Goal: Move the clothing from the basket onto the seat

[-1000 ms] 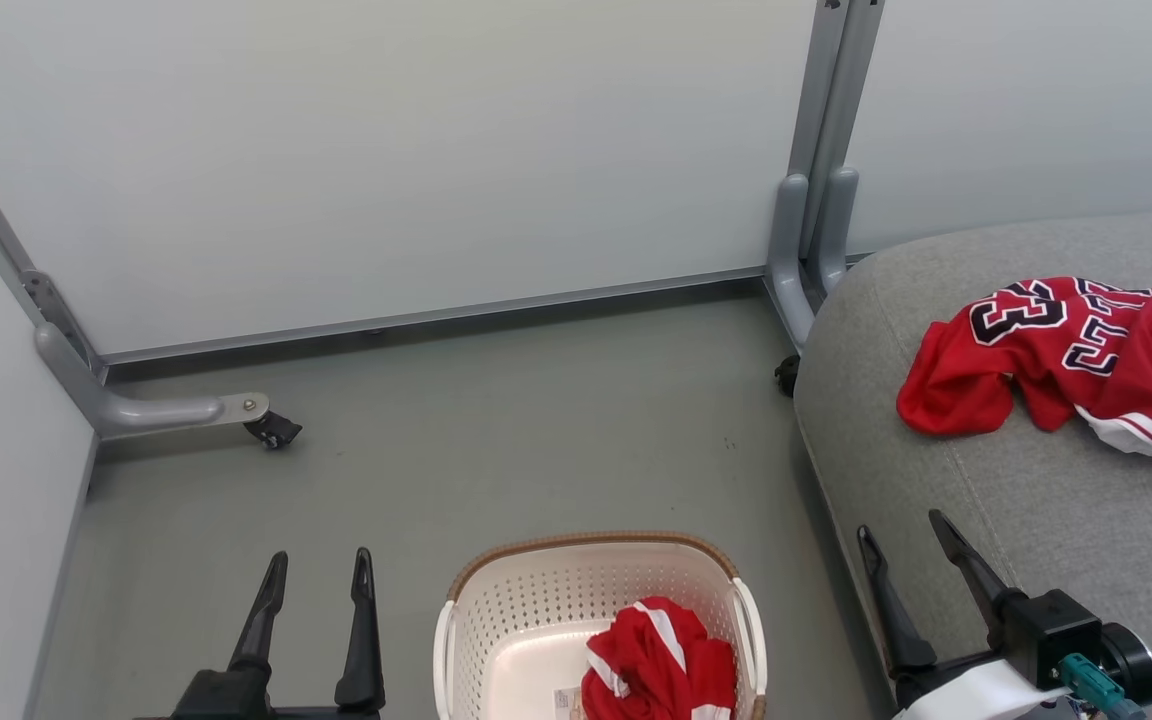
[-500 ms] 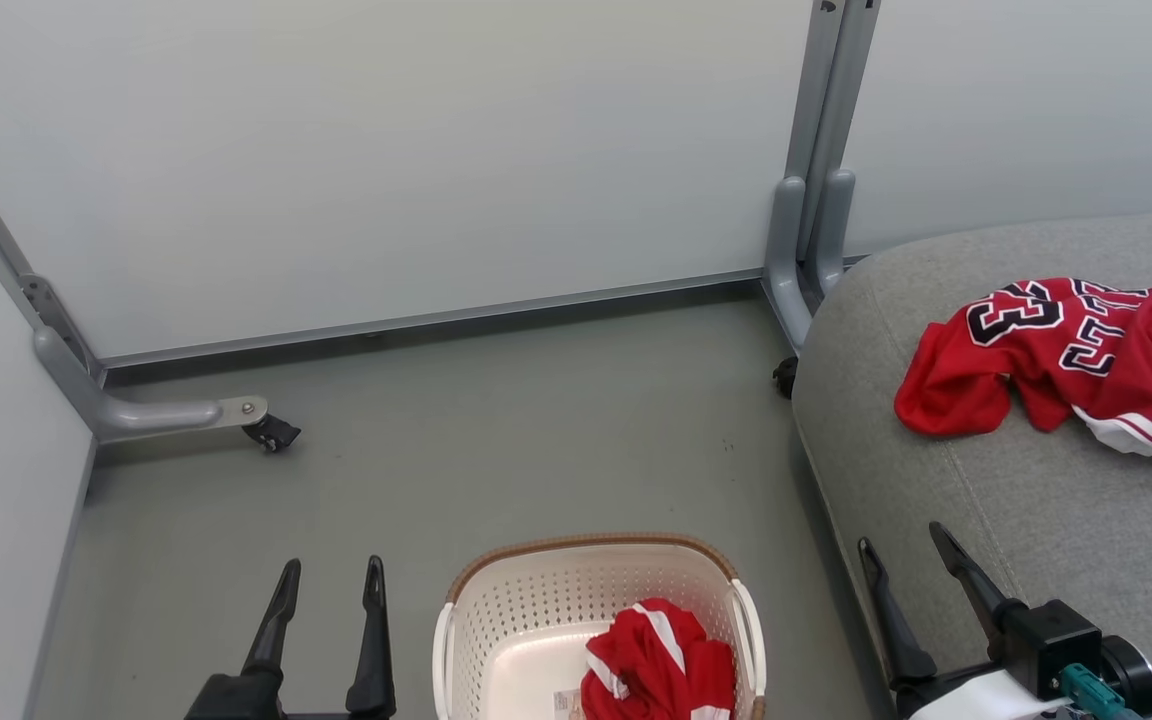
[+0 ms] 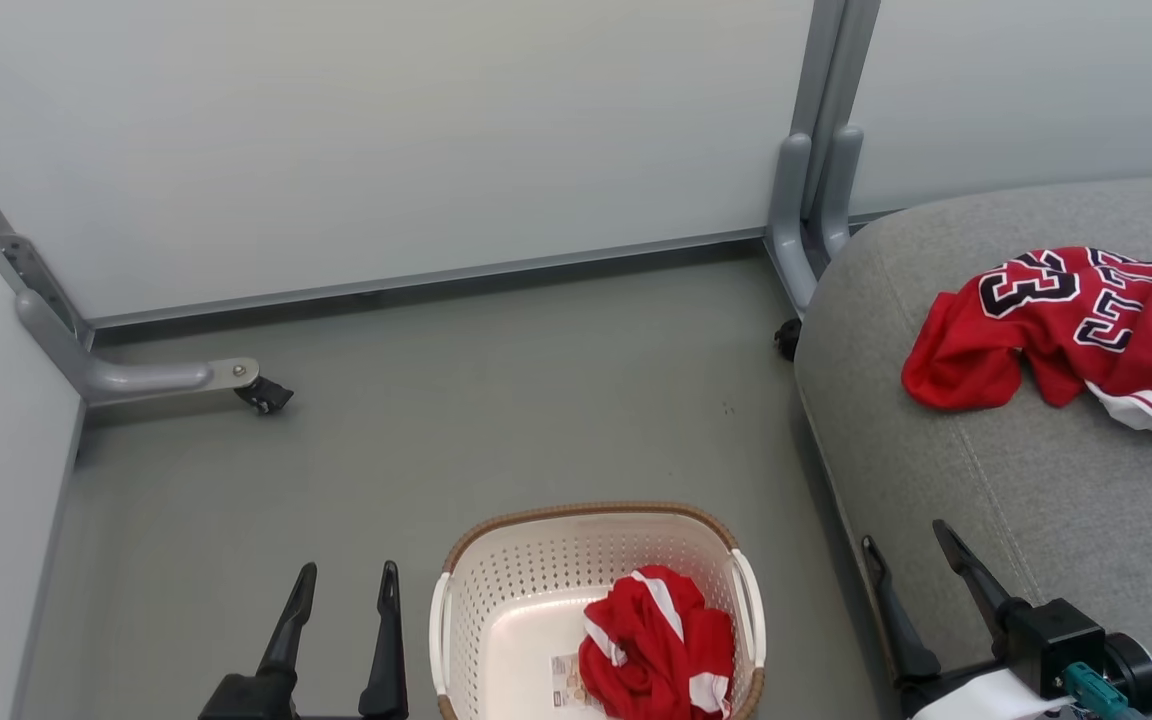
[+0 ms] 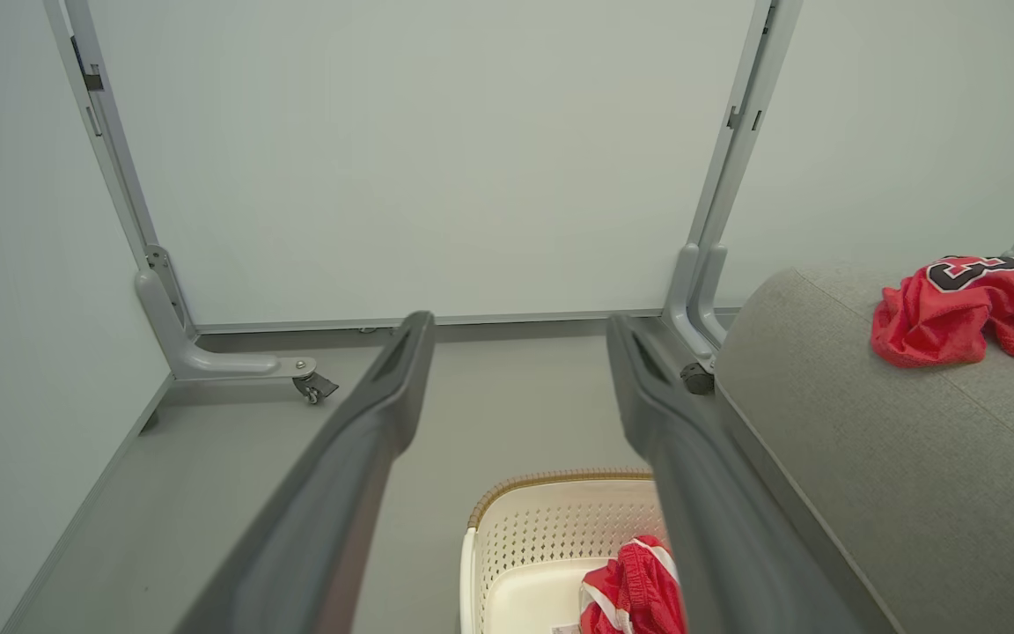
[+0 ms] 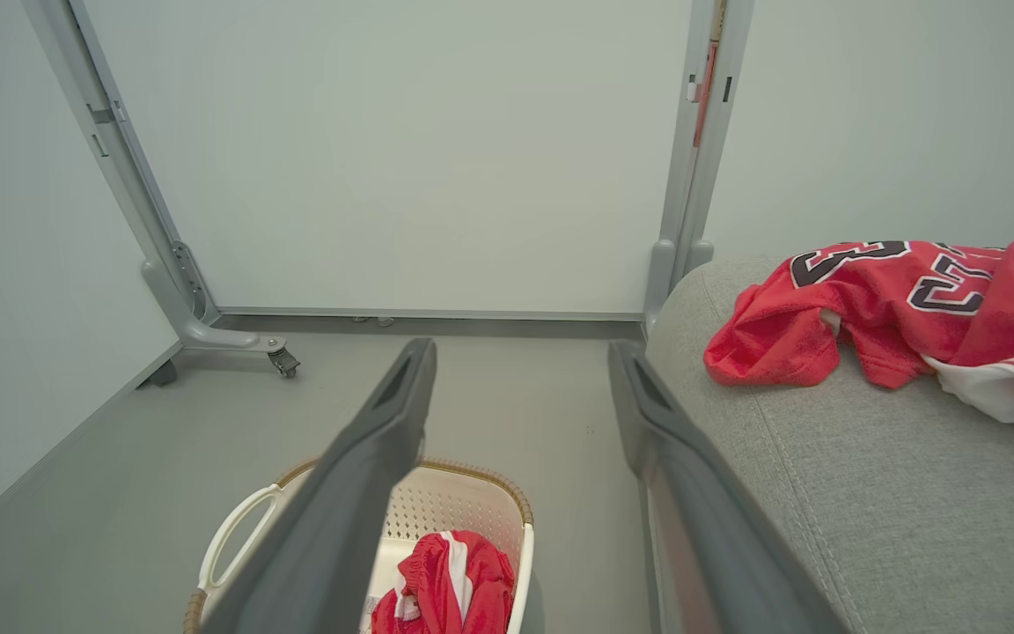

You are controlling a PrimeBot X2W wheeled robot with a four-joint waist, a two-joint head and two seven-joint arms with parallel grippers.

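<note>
A red jersey with number 23 (image 3: pixel 1076 330) (image 4: pixel 965 304) (image 5: pixel 877 304) lies crumpled on the grey seat (image 3: pixel 1036 500) (image 4: pixel 894 458) (image 5: pixel 868 493) at the right. On the floor, the cream basket (image 3: pixel 506 600) (image 4: pixel 516 546) (image 5: pixel 463 511) holds a bunched red piece with a white stripe (image 3: pixel 656 650) (image 4: pixel 635 590) (image 5: pixel 445 590). Left of the basket, my left gripper (image 3: pixel 348 582) (image 4: pixel 514 330) stands open and empty. My right gripper (image 3: pixel 904 535) (image 5: pixel 520 357) is open and empty over the seat's front edge, right of the basket.
Pale partition panels close the back and left. Their grey feet with castors (image 3: pixel 261 395) (image 3: pixel 786 340) stand on the grey floor (image 3: pixel 496 410), one at the left and one beside the seat's corner.
The head camera has tilted down a little, so the whole picture has shifted up. My left gripper has edged right toward the basket. Both grippers stay open.
</note>
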